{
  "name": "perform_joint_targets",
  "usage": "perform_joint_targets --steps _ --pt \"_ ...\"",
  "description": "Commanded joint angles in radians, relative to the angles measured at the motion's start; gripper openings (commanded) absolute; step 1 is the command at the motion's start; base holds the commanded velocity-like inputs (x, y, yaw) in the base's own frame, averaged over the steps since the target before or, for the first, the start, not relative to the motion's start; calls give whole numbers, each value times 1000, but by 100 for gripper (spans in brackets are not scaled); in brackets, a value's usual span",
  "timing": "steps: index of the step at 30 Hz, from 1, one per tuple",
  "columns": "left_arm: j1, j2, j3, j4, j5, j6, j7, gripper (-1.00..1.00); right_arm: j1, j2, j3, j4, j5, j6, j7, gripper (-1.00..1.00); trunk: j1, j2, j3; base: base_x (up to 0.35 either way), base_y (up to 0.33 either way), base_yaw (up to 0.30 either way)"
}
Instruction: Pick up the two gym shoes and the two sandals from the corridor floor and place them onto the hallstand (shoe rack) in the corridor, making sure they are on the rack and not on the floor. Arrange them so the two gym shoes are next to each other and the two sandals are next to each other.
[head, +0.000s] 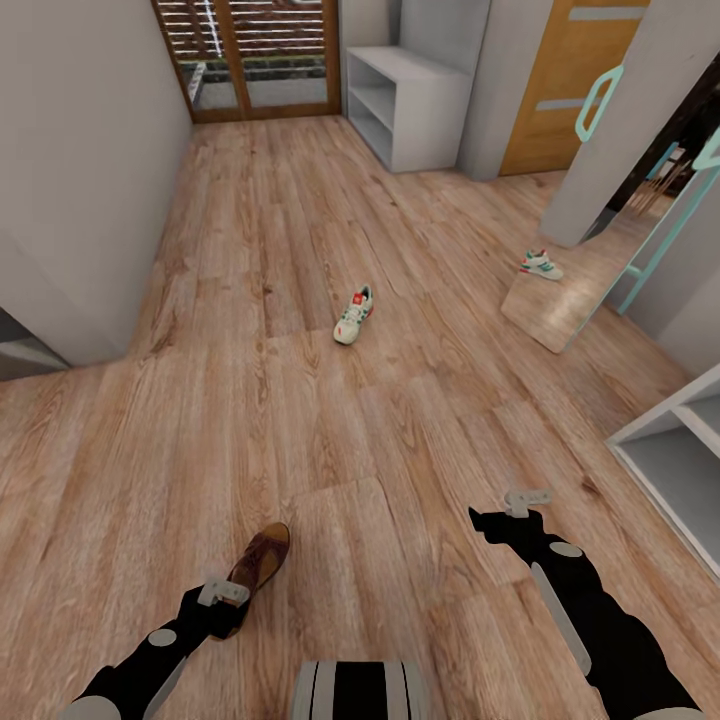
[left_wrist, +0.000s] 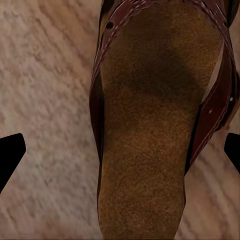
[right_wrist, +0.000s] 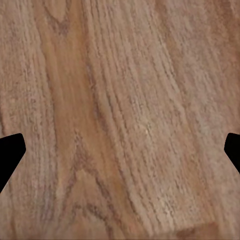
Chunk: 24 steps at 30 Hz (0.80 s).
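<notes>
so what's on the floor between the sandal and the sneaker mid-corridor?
Nothing. In the head view, bare wood floor separates the sandal from the gym shoe.

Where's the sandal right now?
In the head view the sandal lies on the corridor floor at lower left, just ahead of the left gripper; the left wrist view shows its footbed between the open jaws.

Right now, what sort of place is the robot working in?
Most likely a home's entrance corridor: a wood-plank floor, a glazed wooden door at the far end beside a pale shelf unit, and footwear on the floor, a gym shoe and a brown sandal.
</notes>
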Motion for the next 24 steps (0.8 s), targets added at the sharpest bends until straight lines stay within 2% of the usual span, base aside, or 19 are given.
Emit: perform_joint_targets --steps 1,5,12,24 --pt "0 1 -3 0 -9 -4 1 100 0 -1 1 -1 -7 4 -1 100 0 0 -2 0 0 0" --pt "0 1 -4 0 -9 -3 1 100 0 -1 1 -1 -7 4 -1 100 0 0 -7 0 0 0" --pt "0 1 -4 0 -9 -1 1 100 0 -1 0 -1 -7 4 -2 100 3 -2 -37 0 0 0" --pt "0 1 -3 0 -9 0 2 100 0 -1 0 -1 -7 4 -2 100 3 -2 -48 0 0 0"
